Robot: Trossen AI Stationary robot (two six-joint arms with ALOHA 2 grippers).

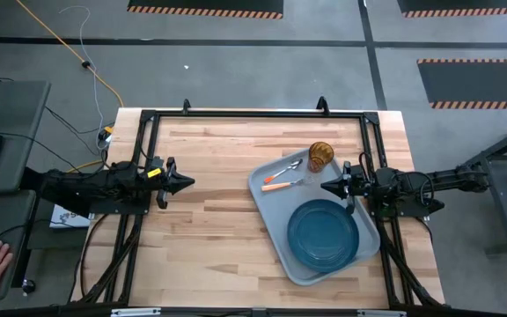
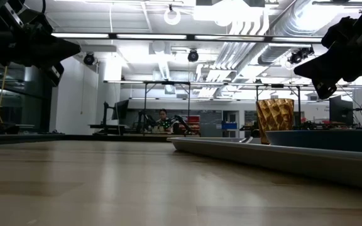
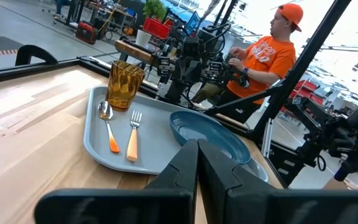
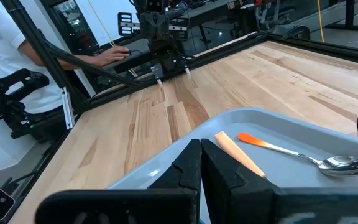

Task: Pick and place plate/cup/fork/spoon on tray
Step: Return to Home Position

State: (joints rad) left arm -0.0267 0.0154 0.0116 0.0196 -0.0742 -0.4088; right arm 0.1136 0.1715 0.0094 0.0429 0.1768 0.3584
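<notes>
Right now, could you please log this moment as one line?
tray: holds plate, cup, fork, spoon | left claw: shut, table's left | right claw: shut, above tray

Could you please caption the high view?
Done: plate, cup, fork and spoon on the tray; left gripper and right gripper shut.

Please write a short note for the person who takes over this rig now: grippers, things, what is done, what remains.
Left gripper: fingers shut, empty, over the bare table, apart from the tray.
Right gripper: fingers shut, empty, raised over the tray.
On the tray: plate, cup, fork and spoon side by side.
Done: all four placed.
To do: probably only homing the arms.
</notes>
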